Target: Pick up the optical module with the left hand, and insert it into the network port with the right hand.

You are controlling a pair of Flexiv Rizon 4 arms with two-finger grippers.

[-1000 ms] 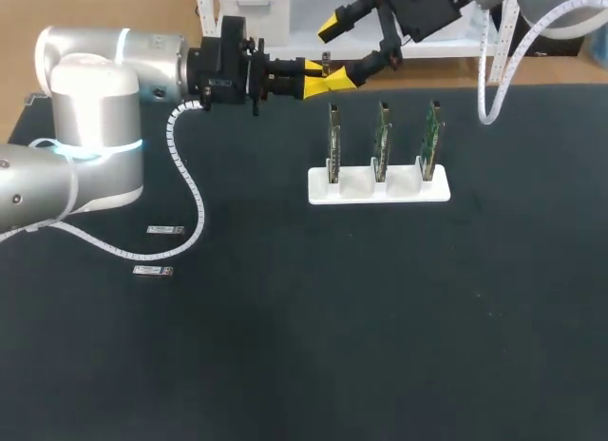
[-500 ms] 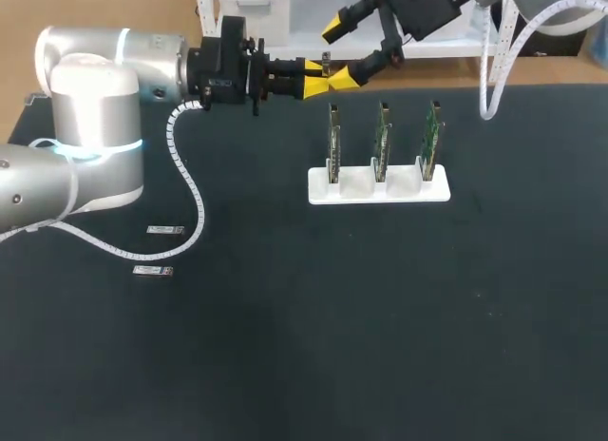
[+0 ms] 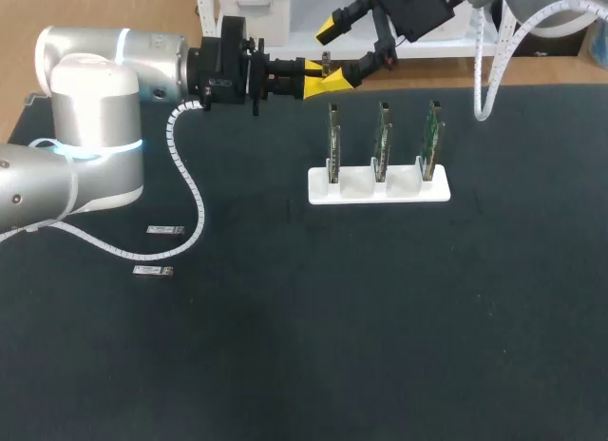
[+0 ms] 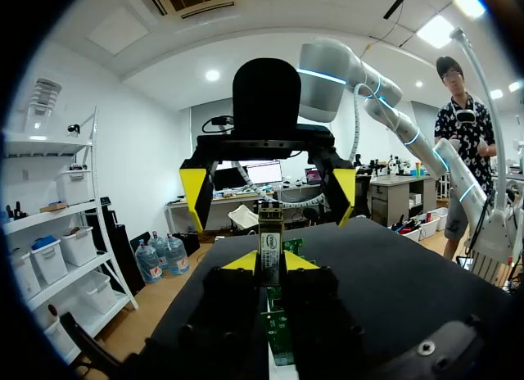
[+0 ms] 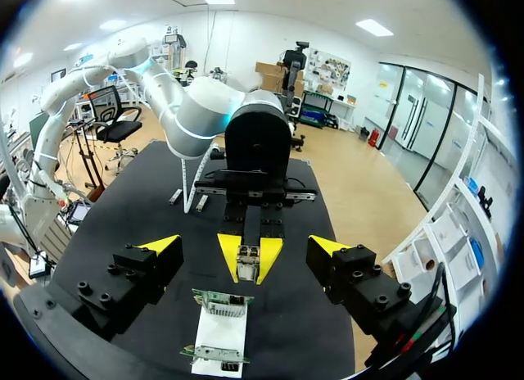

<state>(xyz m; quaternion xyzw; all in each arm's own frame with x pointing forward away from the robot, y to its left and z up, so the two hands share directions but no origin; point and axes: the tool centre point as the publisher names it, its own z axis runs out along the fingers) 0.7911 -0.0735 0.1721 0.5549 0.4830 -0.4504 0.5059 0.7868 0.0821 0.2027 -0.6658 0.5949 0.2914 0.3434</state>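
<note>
Optical module (image 3: pixel 325 63) is clamped in the left end effector (image 3: pixel 321 78), pinched between the two yellow tips. Its free end sticks out past them toward the other arm. That hold, I judge, leaves bare body for a second grip. It is held near the far edge of the desk (image 3: pixel 380 346), beyond the white holder (image 3: pixel 378 188) that carries three circuit boards (image 3: pixel 381 137) on edge.

The right end effector (image 3: pixel 344 49) faces it head-on and is released. Its fingers are spread wide on either side of the module and touch nothing. In the right wrist view the module lies on the middle line between them, so the two arms look lined up for a hand-over. The right fingers would need to close on the free end before the left lets go.

The boards stand upright, probably so a module can be pushed into a port from the open side. The port itself is too small to make out. Two spare modules (image 3: pixel 164 230) lie flat on the desk near the left arm, well apart from the holder.
</note>
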